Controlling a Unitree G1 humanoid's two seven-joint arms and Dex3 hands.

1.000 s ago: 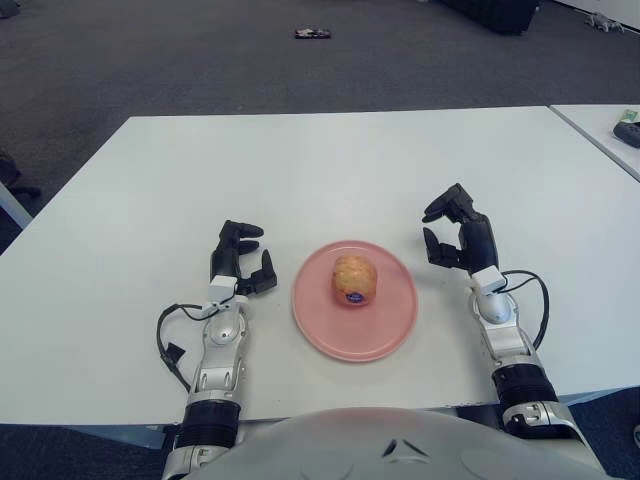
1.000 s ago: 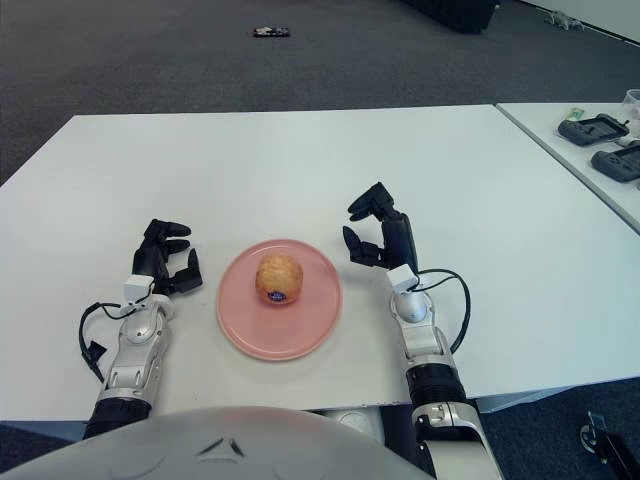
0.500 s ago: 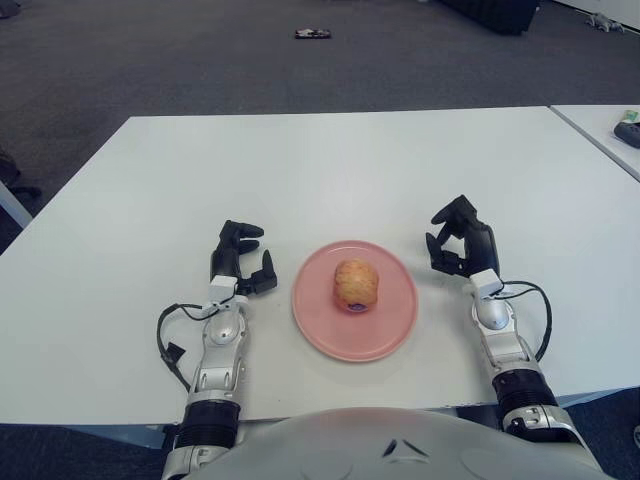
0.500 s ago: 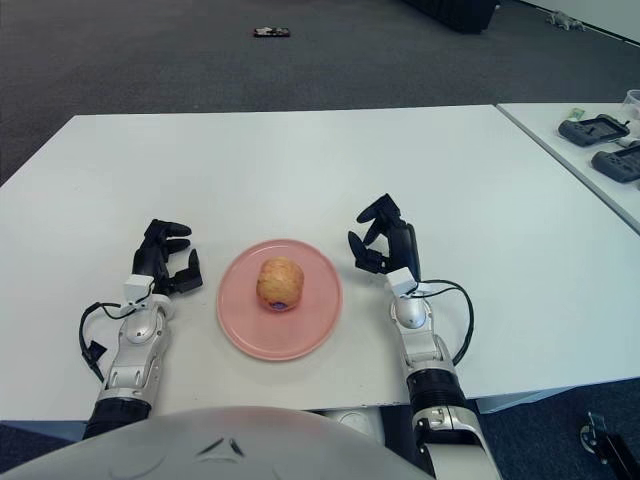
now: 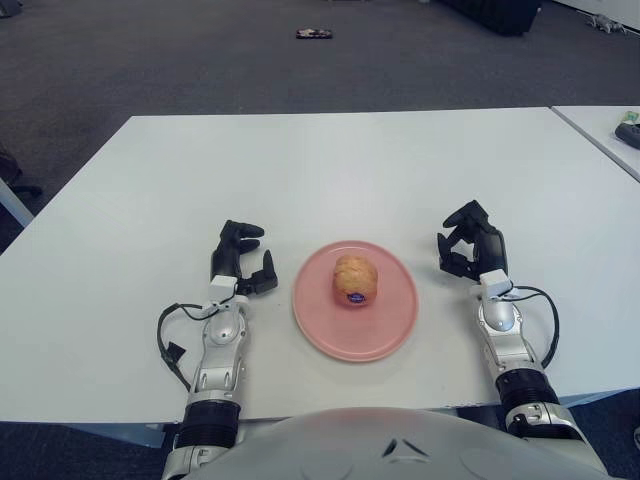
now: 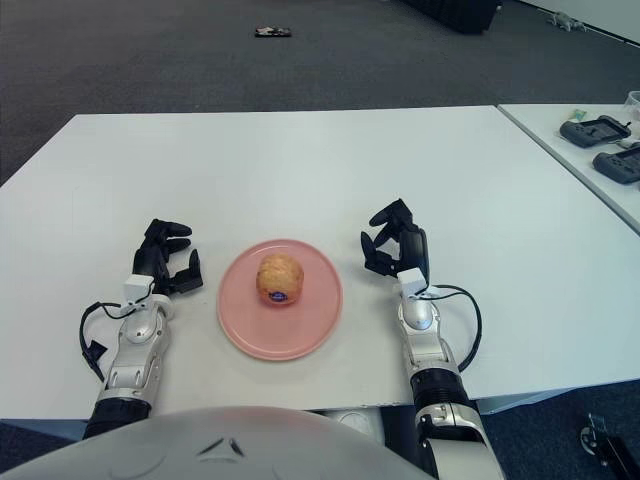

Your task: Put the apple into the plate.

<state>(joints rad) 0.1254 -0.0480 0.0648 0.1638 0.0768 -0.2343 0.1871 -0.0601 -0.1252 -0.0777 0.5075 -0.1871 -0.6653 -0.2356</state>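
Note:
A yellow-red apple (image 5: 354, 279) with a small blue sticker sits near the middle of the pink plate (image 5: 322, 328) on the white table (image 5: 330, 170). My right hand (image 5: 468, 242) is to the right of the plate, a little apart from its rim, fingers relaxed and holding nothing. My left hand (image 5: 241, 258) shows just left of the plate, fingers loosely curled around nothing.
A second white table (image 6: 590, 150) stands at the far right with dark devices (image 6: 592, 130) on it. A small dark object (image 5: 313, 34) lies on the grey carpet beyond the table.
My right hand has drawn back to the right and toward me, away from the plate. The apple rocked slightly on the plate. The left hand has not moved.

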